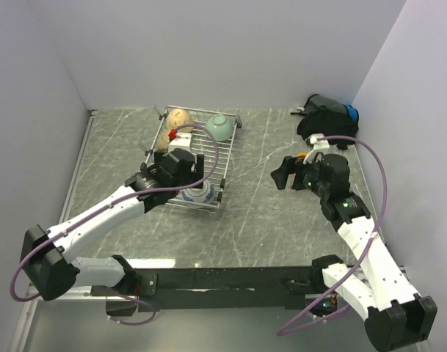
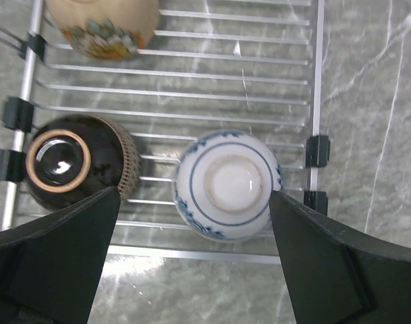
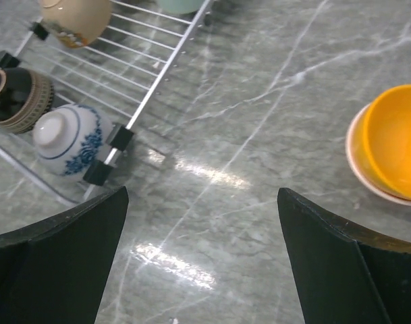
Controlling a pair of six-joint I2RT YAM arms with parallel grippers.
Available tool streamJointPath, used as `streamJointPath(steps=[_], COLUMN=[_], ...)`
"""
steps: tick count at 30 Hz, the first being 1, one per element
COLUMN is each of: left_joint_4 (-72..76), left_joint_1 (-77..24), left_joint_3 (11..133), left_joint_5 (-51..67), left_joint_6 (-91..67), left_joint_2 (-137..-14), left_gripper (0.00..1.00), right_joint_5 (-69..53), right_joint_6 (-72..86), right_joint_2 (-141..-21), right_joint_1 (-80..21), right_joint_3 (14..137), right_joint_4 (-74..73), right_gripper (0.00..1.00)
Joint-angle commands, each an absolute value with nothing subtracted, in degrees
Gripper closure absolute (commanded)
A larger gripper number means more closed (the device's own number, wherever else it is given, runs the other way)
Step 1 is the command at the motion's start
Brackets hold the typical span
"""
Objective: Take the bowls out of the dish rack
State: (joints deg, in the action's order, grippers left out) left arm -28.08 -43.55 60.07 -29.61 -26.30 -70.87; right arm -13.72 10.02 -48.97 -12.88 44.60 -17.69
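Observation:
The dish rack (image 1: 212,158) is a silver wire grid at the table's middle left. A tan bowl (image 1: 180,117) and a pale green bowl (image 1: 219,126) sit at its far end. At the near end a white bowl with blue pattern (image 2: 229,185) lies upside down beside a dark brown bowl (image 2: 73,160), with a tan patterned bowl (image 2: 104,23) further back. My left gripper (image 2: 193,196) hangs open above the white bowl, not touching it. My right gripper (image 3: 202,196) is open over bare table, right of the rack (image 3: 171,61). A yellow-orange bowl (image 3: 394,152) rests inside a pale one on the table.
A black bag (image 1: 326,121) with a blue patch lies at the far right corner. White walls close in the table on three sides. The rack's black feet (image 3: 107,162) stand at its near right edge.

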Motion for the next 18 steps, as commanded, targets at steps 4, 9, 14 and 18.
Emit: streamJointPath(steps=[4, 9, 14, 18], left_joint_4=[-34.6, -35.3, -34.8, -35.5], left_joint_1=[-45.5, -46.3, -46.3, -46.2], left_joint_3=[66.7, 68.2, 68.9, 70.0], left_joint_5=[-25.8, -26.5, -28.0, -30.1], left_joint_6=[-31.9, -31.7, -31.9, -31.4], left_joint_2=[-78.1, -82.7, -86.6, -88.8], left_gripper=[0.00, 0.01, 0.01, 0.07], right_joint_5=[-19.3, -20.2, -20.8, -21.4], right_joint_6=[13.5, 13.9, 13.5, 13.6], right_joint_2=[-45.6, -44.4, -44.6, -45.1], right_joint_1=[-13.2, -13.1, -13.2, -13.2], right_joint_3=[37.0, 33.7, 32.5, 31.9], right_joint_4=[-9.2, -7.4, -6.5, -6.0], right_gripper=[0.00, 0.00, 0.00, 0.00])
